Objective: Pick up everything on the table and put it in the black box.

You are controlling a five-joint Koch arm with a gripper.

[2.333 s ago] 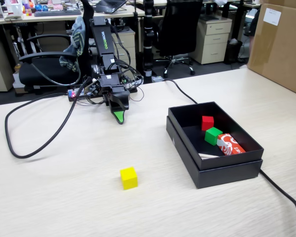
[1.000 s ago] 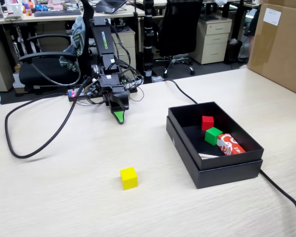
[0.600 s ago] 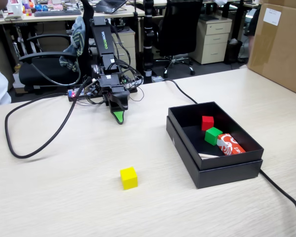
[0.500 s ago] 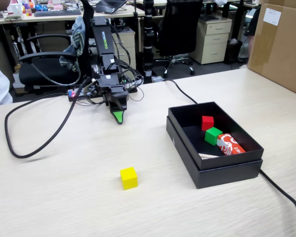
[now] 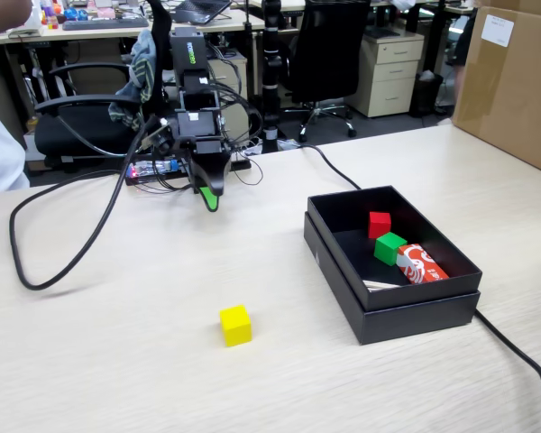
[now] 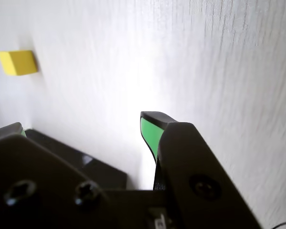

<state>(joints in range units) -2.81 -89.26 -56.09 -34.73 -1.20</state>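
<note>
A yellow cube (image 5: pixel 235 325) lies alone on the pale wooden table (image 5: pixel 108 352), near the front. In the wrist view it (image 6: pixel 18 62) sits at the upper left, well away from the jaws. The black box (image 5: pixel 392 263) stands to the right and holds a red cube (image 5: pixel 379 224), a green cube (image 5: pixel 389 247) and a red and white pack (image 5: pixel 421 263). My gripper (image 5: pixel 210 197) hangs tip down near the arm's base at the back, well behind the yellow cube. In the wrist view the gripper (image 6: pixel 81 126) is open and empty, with its green pads (image 6: pixel 150 133) wide apart.
A black cable (image 5: pixel 36 271) loops over the table's left side. Another cable (image 5: pixel 523 361) runs past the box towards the front right. A large cardboard box (image 5: pixel 509 81) stands at the back right. Office chairs and desks lie beyond the table's far edge.
</note>
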